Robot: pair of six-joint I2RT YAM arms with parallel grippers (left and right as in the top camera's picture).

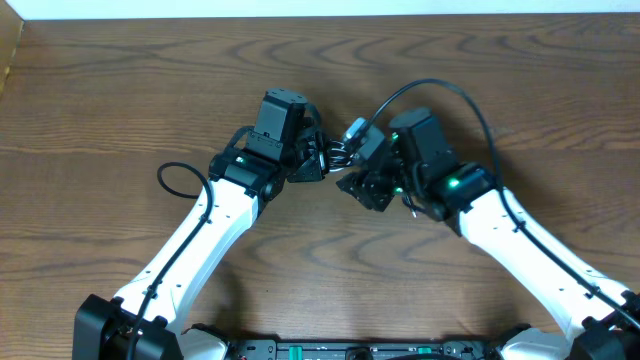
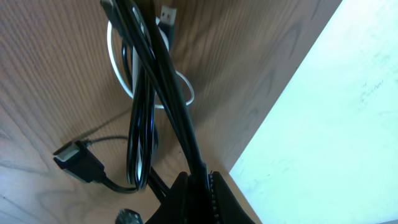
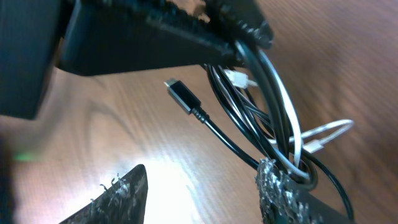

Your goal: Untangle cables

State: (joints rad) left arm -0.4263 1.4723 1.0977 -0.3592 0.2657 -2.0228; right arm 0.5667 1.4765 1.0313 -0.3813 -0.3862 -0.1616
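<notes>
The cables (image 1: 338, 155), thin black and white cords coiled together, hang between my two grippers above the table's middle. My left gripper (image 2: 204, 186) (image 1: 312, 158) is shut on black strands of the cables (image 2: 155, 93); below hang the white loop (image 2: 118, 62), a silver plug (image 2: 166, 14) and a black plug (image 2: 78, 160). My right gripper (image 3: 199, 186) (image 1: 362, 178) stands open with nothing between its fingers. Its right finger (image 3: 280, 190) is hooked into the bottom of the coil (image 3: 286, 137). A black plug end (image 3: 180, 93) dangles free.
The wooden table (image 1: 120, 90) ends at a far edge with a white surface (image 1: 330, 8) beyond. Thick black arm wires (image 1: 430, 88) loop out beside the left arm (image 1: 172, 180) and above the right arm.
</notes>
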